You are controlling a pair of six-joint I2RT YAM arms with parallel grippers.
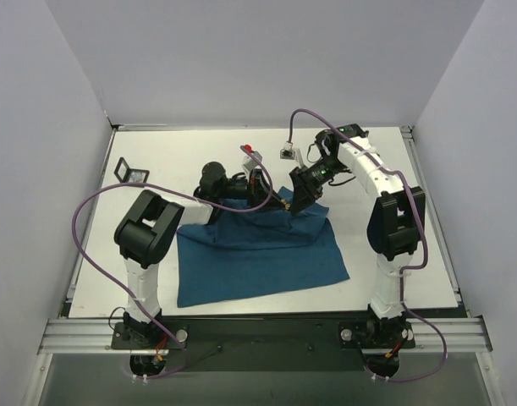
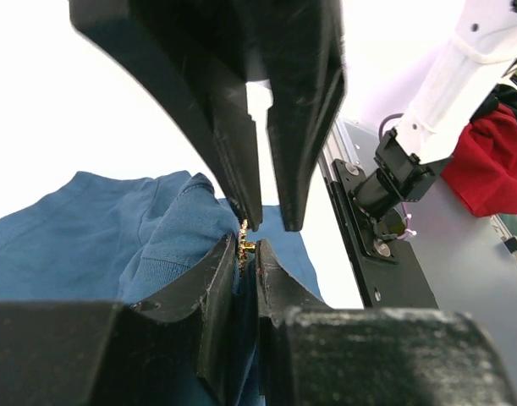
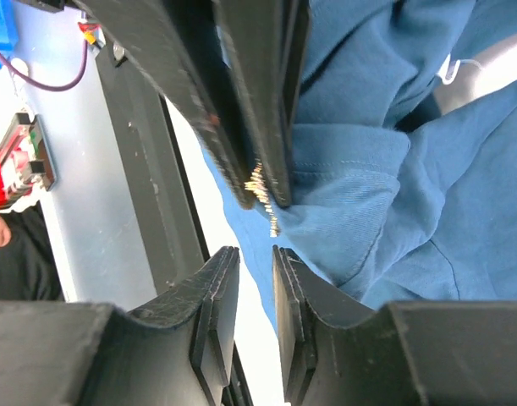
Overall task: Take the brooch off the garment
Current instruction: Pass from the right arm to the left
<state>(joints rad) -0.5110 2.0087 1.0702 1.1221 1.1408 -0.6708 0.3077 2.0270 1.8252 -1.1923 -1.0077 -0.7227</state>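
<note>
Jaws of the left gripper are pressed nearly together, pinching the brooch along with a raised fold of the garment; a tiny gold speck shows right at their tips. Jaws of the right gripper stand slightly spread with nothing between them, their tips just beside the left tips and pointing at the same fold from the opposite side. Judged from this, the task is under way but not finished: the brooch is gripped, yet it sits against the blue cloth and looks attached (the pin itself is too small to make out). What seems left is to free it, probably with one gripper holding the cloth while the other pulls the ornament away, and then to carry it clear. Most of the garment lies flat on the table, below the jaws and on the side toward the arm bases, lifted only where the tips meet. Count: one brooch, one garment, two grippers, both working at the same spot.
</note>
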